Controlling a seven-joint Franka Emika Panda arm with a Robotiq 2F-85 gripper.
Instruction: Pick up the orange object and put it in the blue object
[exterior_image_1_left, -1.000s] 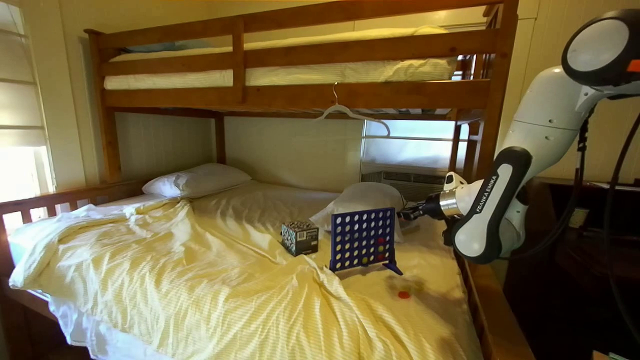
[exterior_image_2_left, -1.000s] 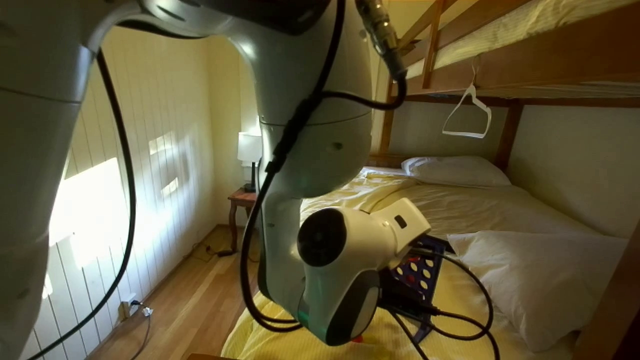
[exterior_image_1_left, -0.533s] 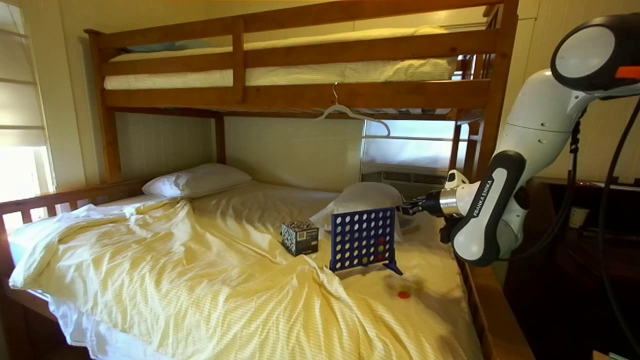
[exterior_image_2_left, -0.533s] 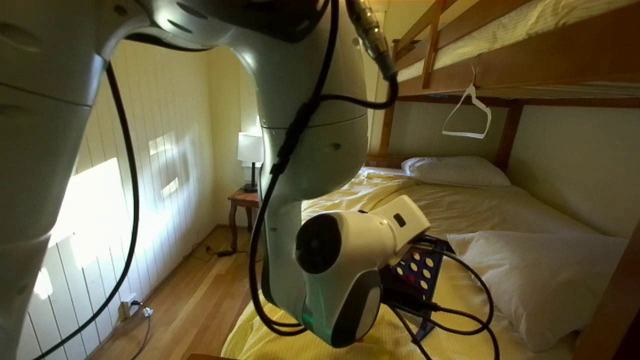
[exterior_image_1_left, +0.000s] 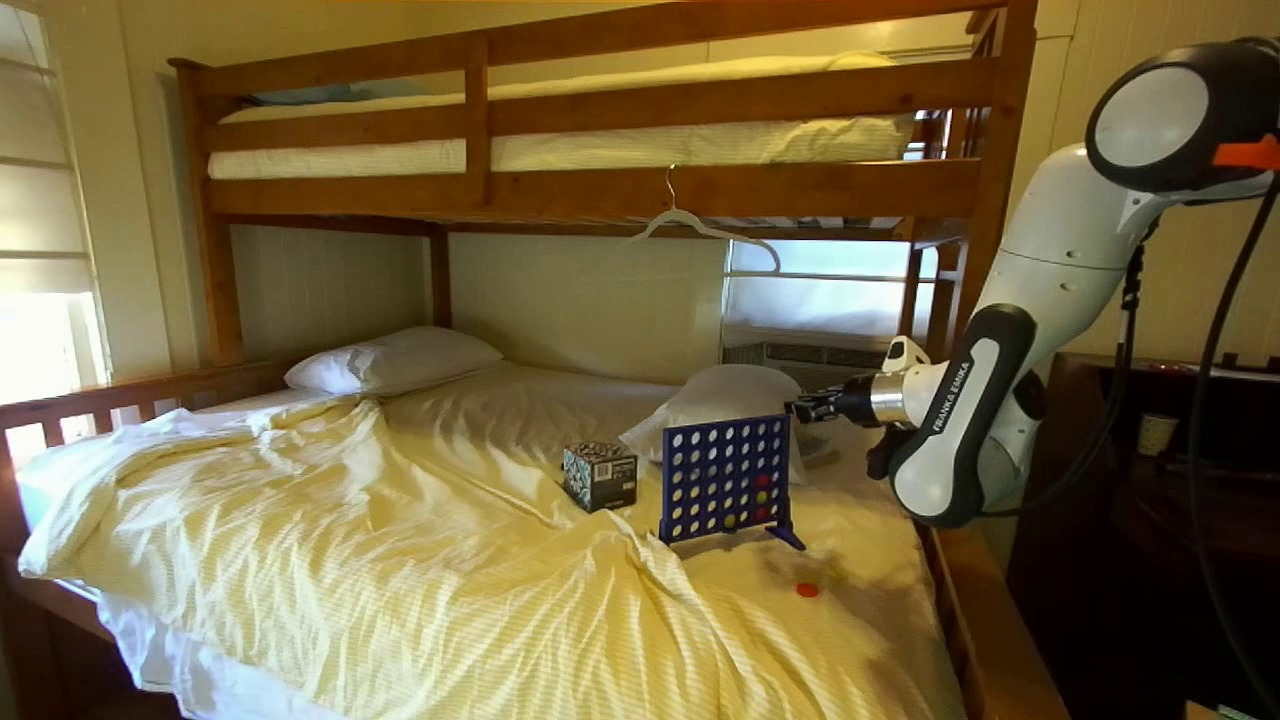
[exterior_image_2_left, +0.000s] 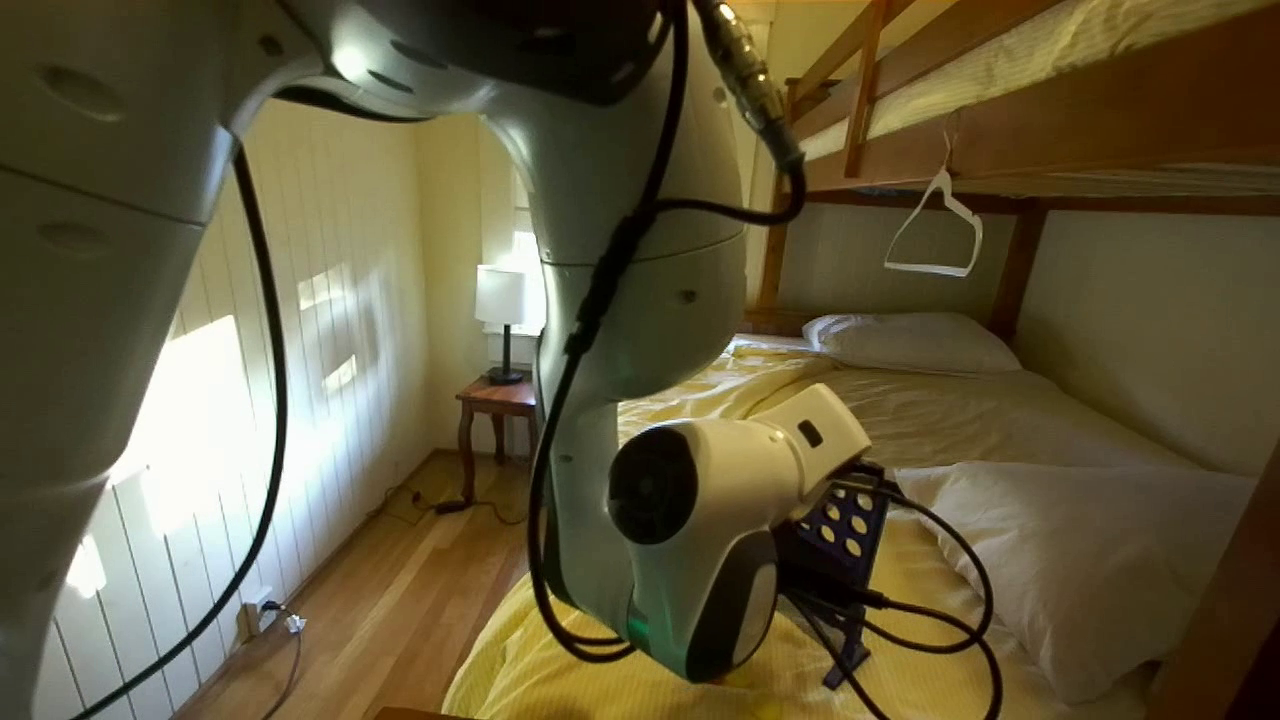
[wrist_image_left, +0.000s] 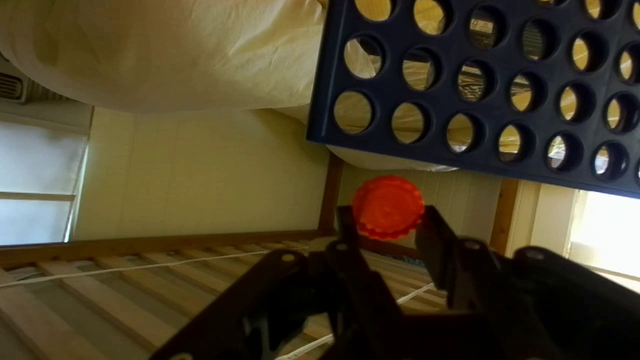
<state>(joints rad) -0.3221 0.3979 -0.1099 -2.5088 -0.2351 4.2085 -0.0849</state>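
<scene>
My gripper (exterior_image_1_left: 798, 409) is shut on an orange-red disc (wrist_image_left: 388, 205), pinched between the fingertips (wrist_image_left: 386, 216) in the wrist view. The blue grid stands upright on the bed in an exterior view (exterior_image_1_left: 727, 422), with a few red and yellow discs in its lower right holes. In that view my fingertips are level with its upper right corner. The wrist picture is upside down; the grid (wrist_image_left: 442, 102) fills its upper right and the disc shows apart beyond the top edge. The arm partly covers the grid (exterior_image_2_left: 850, 568) in an exterior view. A second orange disc (exterior_image_1_left: 807, 590) lies on the bed.
A dark patterned box (exterior_image_1_left: 600, 477) sits beside the grid on the yellow-covered bed. A white pillow (exterior_image_1_left: 740, 388) lies behind the grid. A hanger (exterior_image_1_left: 680, 216) hangs from the upper bunk (exterior_image_1_left: 600, 192). The wooden side rail (exterior_image_1_left: 985, 630) runs below the arm.
In an exterior view, the gripper has moved slightly up, beside the grid's upper corner. The grid and the disc on the bed have not moved.
</scene>
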